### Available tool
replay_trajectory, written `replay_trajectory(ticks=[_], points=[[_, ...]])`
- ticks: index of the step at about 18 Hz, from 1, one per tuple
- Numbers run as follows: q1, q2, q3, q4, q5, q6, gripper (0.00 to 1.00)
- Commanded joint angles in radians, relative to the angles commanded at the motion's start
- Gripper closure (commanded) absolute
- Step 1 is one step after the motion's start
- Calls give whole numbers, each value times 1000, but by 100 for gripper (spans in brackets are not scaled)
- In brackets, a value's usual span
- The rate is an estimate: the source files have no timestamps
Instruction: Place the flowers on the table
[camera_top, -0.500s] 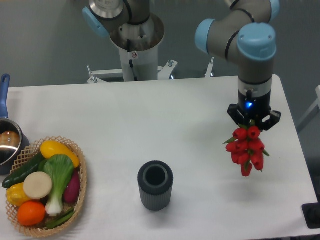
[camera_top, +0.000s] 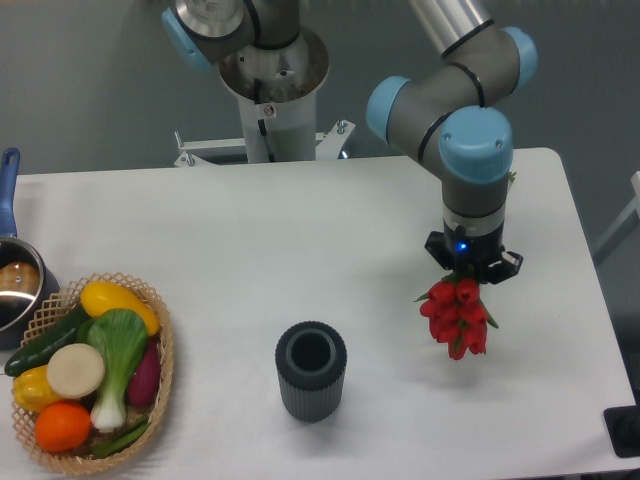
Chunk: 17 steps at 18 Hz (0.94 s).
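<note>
A bunch of red tulips (camera_top: 457, 316) with green leaves hangs from my gripper (camera_top: 467, 272) over the right part of the white table (camera_top: 300, 240). The gripper points down and is shut on the flower stems, which are hidden between the fingers. The blooms hang below the gripper; I cannot tell whether they touch the table. A dark grey ribbed vase (camera_top: 311, 370) stands empty and upright near the front middle, to the left of the flowers.
A wicker basket (camera_top: 160, 385) of vegetables and fruit sits at the front left. A pot (camera_top: 18, 290) with a blue handle stands at the left edge. The robot's base (camera_top: 270, 80) is at the back middle.
The gripper has moved left and toward the front with the flowers, and sits lower than before. The vase and basket have not moved.
</note>
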Motion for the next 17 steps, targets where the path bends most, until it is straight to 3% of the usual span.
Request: replay_trajectory(ticks=[2,3,4,9,13,17], points=[[-2,-6,-3,5,-6,0,36],[-2,-11,-3,11,-5,-5,10],[-3,-12,-3,24,-3,-14,0],[15,-9,-8,44,6,-41,0],[81,-6,-3,89,2,-35,0],[133,-9,15,91,-2,12,0]])
